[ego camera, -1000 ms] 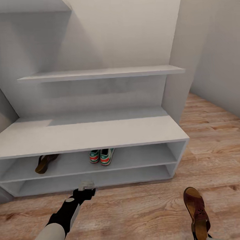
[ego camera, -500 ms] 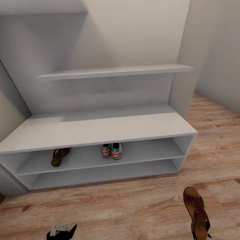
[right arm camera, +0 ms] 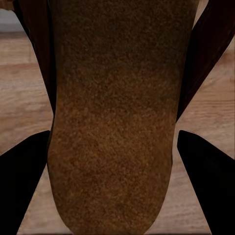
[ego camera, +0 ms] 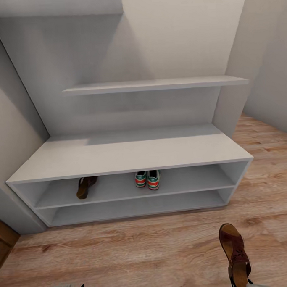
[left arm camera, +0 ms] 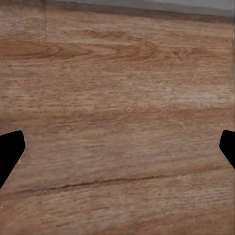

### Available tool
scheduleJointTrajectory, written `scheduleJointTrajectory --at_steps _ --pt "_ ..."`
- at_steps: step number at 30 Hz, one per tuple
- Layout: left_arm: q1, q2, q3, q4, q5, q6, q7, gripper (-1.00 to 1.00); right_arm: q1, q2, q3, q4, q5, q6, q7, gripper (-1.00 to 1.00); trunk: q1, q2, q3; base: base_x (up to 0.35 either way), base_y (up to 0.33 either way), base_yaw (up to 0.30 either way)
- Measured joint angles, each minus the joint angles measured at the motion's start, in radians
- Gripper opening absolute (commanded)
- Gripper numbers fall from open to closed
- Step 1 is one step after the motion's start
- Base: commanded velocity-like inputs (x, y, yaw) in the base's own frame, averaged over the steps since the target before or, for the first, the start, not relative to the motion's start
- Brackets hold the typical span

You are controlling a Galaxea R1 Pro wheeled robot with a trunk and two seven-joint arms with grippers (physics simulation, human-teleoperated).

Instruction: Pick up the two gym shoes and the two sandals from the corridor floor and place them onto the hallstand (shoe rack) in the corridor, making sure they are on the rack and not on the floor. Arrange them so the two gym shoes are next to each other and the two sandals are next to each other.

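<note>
Brown sandal (ego camera: 236, 256) in right jaws, toe toward hallstand (ego camera: 127, 157).

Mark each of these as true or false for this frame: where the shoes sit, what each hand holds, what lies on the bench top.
1. Both gym shoes stand side by side on the rack's upper shelf. True.
2. Both sandals are on the rack. False: one sandal is on the shelf, the other sandal is in the right hand.
3. The left hand holds a shoe. False: it is open over bare floor.
4. The shelved sandal touches the gym shoes. False: a gap separates them.
</note>
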Motion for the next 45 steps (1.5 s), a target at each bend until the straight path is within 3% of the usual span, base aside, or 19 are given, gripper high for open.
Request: scheduleJointTrajectory --at_steps 5,45 --pt "0.012 0.003 0.012 0.001 0.006 -0.023 -0.031 1.00 0.000 0.000 0.000 0.000 0.000 0.000 0.000 -1.00 0.000 0.000 0.000 0.000 0.306 0.000" --pt "0.015 -0.003 0.003 0.001 0.001 -0.027 -0.034 1.00 0.000 0.009 -0.002 0.000 -0.002 0.000 -0.003 -1.00 0.000 0.000 -0.006 -0.033 0.306 0.020"
